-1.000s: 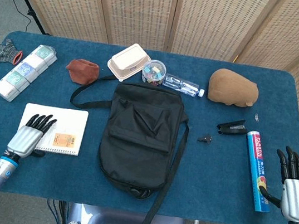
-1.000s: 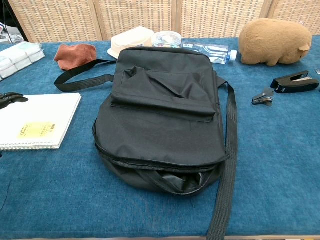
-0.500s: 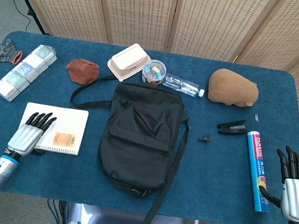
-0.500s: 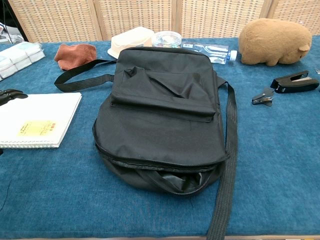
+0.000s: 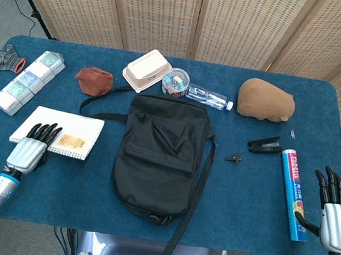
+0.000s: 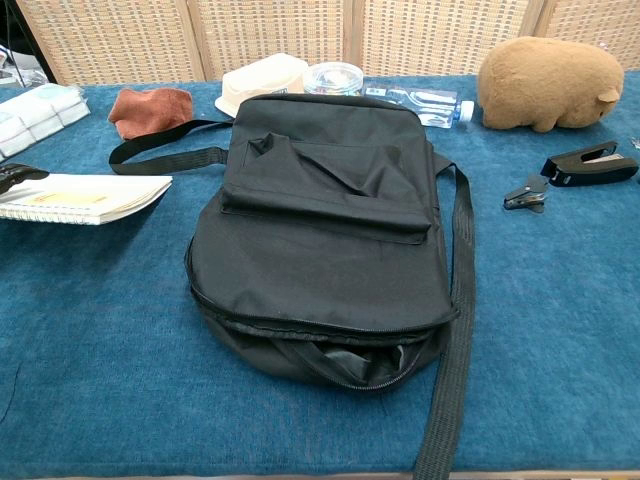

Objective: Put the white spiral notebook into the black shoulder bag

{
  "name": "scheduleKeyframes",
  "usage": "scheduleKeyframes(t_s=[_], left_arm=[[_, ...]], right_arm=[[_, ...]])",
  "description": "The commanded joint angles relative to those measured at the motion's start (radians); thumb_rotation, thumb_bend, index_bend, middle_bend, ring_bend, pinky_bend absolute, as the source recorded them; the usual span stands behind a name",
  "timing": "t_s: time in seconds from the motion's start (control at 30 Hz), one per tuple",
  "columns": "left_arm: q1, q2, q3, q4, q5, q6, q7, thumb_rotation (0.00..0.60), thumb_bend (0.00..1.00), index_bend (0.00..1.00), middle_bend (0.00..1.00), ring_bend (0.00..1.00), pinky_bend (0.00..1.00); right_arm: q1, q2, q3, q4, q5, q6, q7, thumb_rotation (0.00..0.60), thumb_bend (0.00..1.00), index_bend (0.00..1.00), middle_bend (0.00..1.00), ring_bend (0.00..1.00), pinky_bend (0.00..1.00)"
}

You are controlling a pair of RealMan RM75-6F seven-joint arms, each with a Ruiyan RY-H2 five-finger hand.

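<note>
The white spiral notebook [image 5: 70, 132] is at the left, its near edge held off the cloth, and casts a shadow beneath it in the chest view [image 6: 85, 197]. My left hand [image 5: 29, 148] grips its near left corner, dark fingers lying on the cover [image 6: 15, 175]. The black shoulder bag [image 5: 162, 158] lies flat in the middle of the table, just right of the notebook. Its zipped mouth [image 6: 350, 355] gapes toward the table's near edge. My right hand [image 5: 335, 213] stands open at the near right edge, holding nothing.
Along the back lie tissue packs [image 5: 28, 81], gloves [image 5: 4, 59], a brown cloth [image 5: 94, 81], a cream lunch box [image 5: 147, 71], a jar of clips [image 5: 176, 81], a water bottle [image 5: 208, 97] and a brown plush [image 5: 266, 100]. A stapler [image 5: 265, 144], binder clip [image 5: 233, 156] and blue tube [image 5: 294, 194] lie right.
My left hand has lifted the notebook's near edge off the table and turned the notebook; it now sits slightly further back. The bag and right hand have not moved.
</note>
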Motion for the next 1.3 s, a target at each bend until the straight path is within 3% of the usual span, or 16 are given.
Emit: scheduleKeyframes(t_s=[0.03,0.4,0.57,0.63,0.67,0.83,0.93,1.03,1.3], left_arm=[[-0.005,-0.002,-0.003,0.005,-0.003,-0.005,0.002,0.6,0.9,0.0,0.0,0.0,0.0],[-0.047,-0.007,-0.026,0.011,-0.037,-0.062,0.017,0.6,0.84,0.0,0.0,0.0,0.0],[-0.055,-0.023,-0.039,0.026,-0.053,-0.058,0.045,0.6,0.84,0.0,0.0,0.0,0.17],[-0.055,-0.032,-0.041,0.042,-0.049,-0.043,0.047,0.6,0.85,0.02,0.07,0.05,0.29],[-0.054,-0.039,-0.042,0.055,-0.046,-0.031,0.049,0.6,0.85,0.05,0.11,0.08,0.33],[-0.049,-0.064,-0.045,0.104,-0.025,0.023,0.025,0.6,0.85,0.45,0.48,0.34,0.55],[-0.048,-0.073,-0.048,0.13,-0.009,0.055,-0.002,0.6,0.88,0.59,0.58,0.41,0.61],[-0.052,-0.073,-0.053,0.152,0.013,0.098,-0.038,0.6,0.9,0.67,0.65,0.46,0.64],[-0.083,-0.018,-0.098,0.119,0.049,0.196,-0.024,0.6,0.92,0.73,0.68,0.49,0.66]], right_arm=[[0.0,0.001,0.0,-0.001,0.001,-0.002,0.001,0.6,0.0,0.0,0.0,0.0,0.0],[-0.001,0.007,-0.004,-0.011,0.002,-0.008,0.01,0.6,0.0,0.0,0.0,0.0,0.0],[0.0,0.009,-0.004,-0.011,0.005,-0.012,0.019,0.6,0.0,0.0,0.0,0.0,0.0],[0.0,0.01,-0.004,-0.011,0.006,-0.012,0.023,0.6,0.0,0.0,0.0,0.0,0.0],[0.0,0.011,-0.004,-0.011,0.006,-0.013,0.024,0.6,0.0,0.0,0.0,0.0,0.0],[0.001,0.011,-0.006,-0.012,0.005,-0.015,0.024,0.6,0.0,0.0,0.0,0.0,0.0],[0.003,0.011,-0.01,-0.014,0.003,-0.023,0.024,0.6,0.0,0.0,0.0,0.0,0.0],[0.009,0.02,-0.02,-0.026,-0.005,-0.043,0.027,0.6,0.0,0.0,0.0,0.0,0.0],[0.114,0.184,-0.075,-0.179,-0.089,-0.248,0.173,0.6,0.0,0.0,0.0,0.0,0.0]])
